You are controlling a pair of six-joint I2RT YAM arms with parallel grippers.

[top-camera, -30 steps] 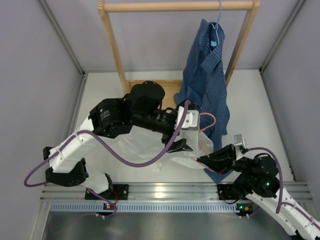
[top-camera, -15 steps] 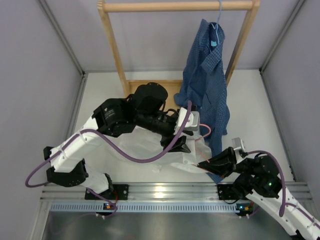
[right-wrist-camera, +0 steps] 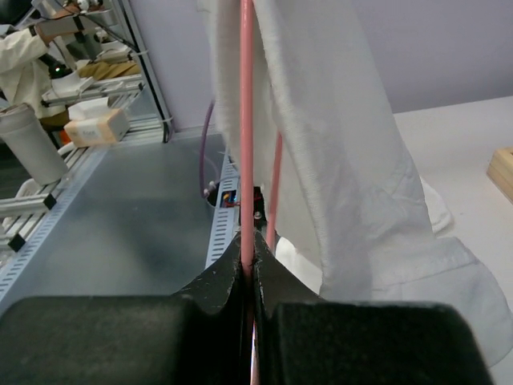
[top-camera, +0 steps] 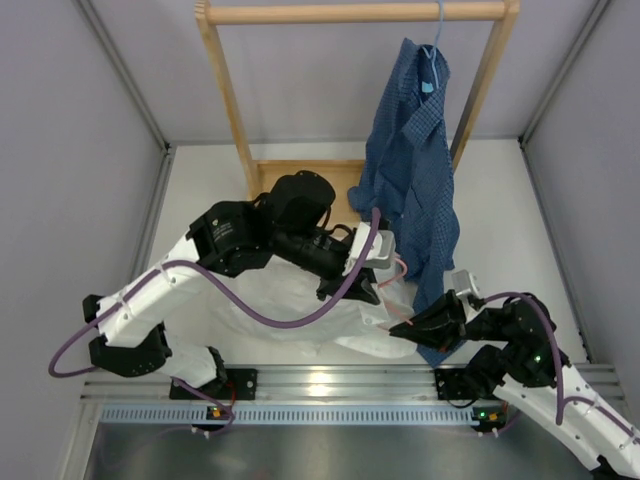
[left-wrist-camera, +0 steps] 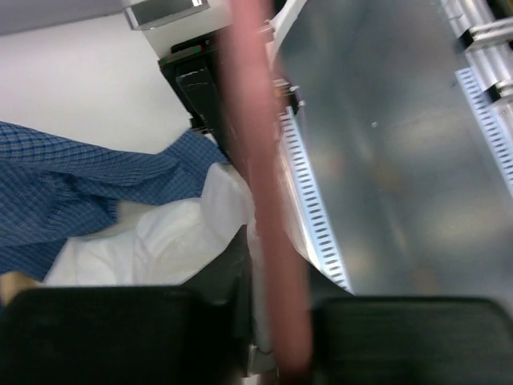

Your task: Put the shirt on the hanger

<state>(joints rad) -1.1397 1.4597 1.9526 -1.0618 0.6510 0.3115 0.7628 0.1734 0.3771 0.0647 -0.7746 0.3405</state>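
1. Right wrist view: the hanger point(right-wrist-camera: 246, 120), a thin pink wire, is running straight up out of the right gripper point(right-wrist-camera: 247, 245), whose two dark fingertips are pressing together on the wire.
2. The shirt point(right-wrist-camera: 321, 120), plain white and of thin, softly textured cloth, is draping over that wire in long folds, with its lower part spreading onto the white table point(right-wrist-camera: 457, 136).
3. From the top external camera, the shirt point(top-camera: 265, 305) is lying bunched on the table near the front edge, beneath and between the two arms. Only a short pink stretch of the hanger point(top-camera: 402, 266) is peeking out. Most of its triangle is hiding behind arm and cloth.
4. The left gripper point(top-camera: 355, 292) is sitting over the shirt. In its own wrist view the pink wire is passing, badly blurred, between the jaws, and I cannot tell whether they are pinching it.
5. A blue checked shirt point(top-camera: 410, 170) is hanging on a light blue hanger point(top-camera: 437, 45) from a wooden rack point(top-camera: 350, 12), its hem dropping just beside the right gripper.
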